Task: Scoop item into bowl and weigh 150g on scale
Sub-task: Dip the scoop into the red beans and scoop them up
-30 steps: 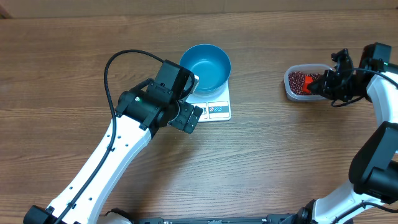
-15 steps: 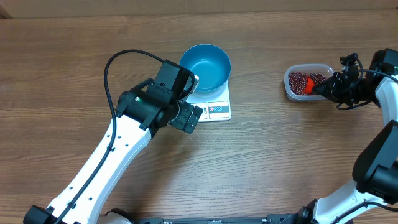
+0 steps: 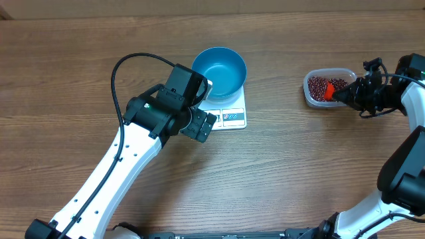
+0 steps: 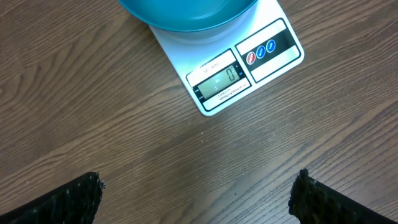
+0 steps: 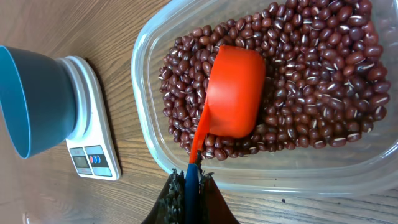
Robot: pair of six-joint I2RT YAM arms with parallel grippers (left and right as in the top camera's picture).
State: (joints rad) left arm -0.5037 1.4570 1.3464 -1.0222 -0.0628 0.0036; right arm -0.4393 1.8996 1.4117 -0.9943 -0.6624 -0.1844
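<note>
1. Right jaws: closed tight on the far tip of the thin handle of the orange scoop [image 5: 233,93]. Judgement: a grip this far back gives little leverage, so any wrist roll should be slow.
2. Just ahead of these jaws, the handle crosses the near wall of the clear tub [image 5: 144,93], and the cup lies among the beans [image 5: 311,93]. No beans show on the cup's visible face. Whether that face is the mouth or the back cannot be told.
3. Recommended: press the cup down and away from the jaws into the deeper part of the heap, then level it before lifting. Keep the handle off the tub wall so the tub does not skid on the counter [image 3: 299,166].
4. Farther out, to the left of these jaws, the blue bowl [image 3: 219,70] sits on the white scale [image 3: 229,113], well apart from the tub. Judgement: the carry across open counter should be level and unhurried, or beans will be lost.
5. Left jaws: spread wide, holding nothing, and hovering over bare counter. Ahead of them, the scale's display [image 4: 217,79] appears to read zero with the bowl on it.
6. Risk: the left arm [image 3: 166,106] stands just beside the bowl, so the scoop should come in from the bowl's open side. Tip in small amounts as the reading nears the target.
</note>
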